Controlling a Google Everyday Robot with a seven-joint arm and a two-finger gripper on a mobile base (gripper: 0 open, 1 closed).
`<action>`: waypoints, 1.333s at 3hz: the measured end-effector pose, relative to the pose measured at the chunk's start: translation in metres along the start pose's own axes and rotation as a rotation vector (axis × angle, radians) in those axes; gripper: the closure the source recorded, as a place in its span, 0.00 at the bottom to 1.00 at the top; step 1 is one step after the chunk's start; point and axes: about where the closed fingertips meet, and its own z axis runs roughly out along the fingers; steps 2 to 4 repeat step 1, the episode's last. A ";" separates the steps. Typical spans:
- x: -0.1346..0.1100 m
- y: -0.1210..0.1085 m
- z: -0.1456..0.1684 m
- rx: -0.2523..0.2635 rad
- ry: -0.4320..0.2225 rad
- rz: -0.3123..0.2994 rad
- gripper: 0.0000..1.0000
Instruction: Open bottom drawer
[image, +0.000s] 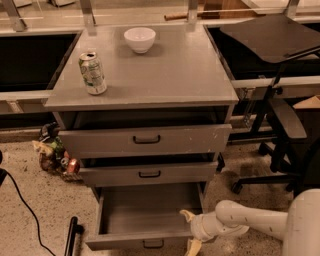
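Observation:
The bottom drawer (145, 239) is the lowest of three in the grey cabinet. It stands pulled out, its inside bare, its small black loop handle (153, 244) at the low front. My gripper (190, 231) is at the drawer's right front corner, on the end of the white arm (250, 222) coming from the lower right. Its two yellowish fingers (187, 216) are spread apart, one over the drawer's rim and one below the front. It holds nothing.
The middle drawer (147, 173) and the tall top drawer (145, 141) are above. A can (93, 73) and a white bowl (139, 39) stand on the cabinet top. A black chair (285, 120) is to the right. Small clutter (55, 155) and a black cable (22, 205) lie on the floor left.

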 end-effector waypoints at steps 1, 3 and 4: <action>-0.028 0.013 -0.038 0.042 -0.012 -0.080 0.00; -0.028 0.013 -0.038 0.042 -0.012 -0.080 0.00; -0.028 0.013 -0.038 0.042 -0.012 -0.080 0.00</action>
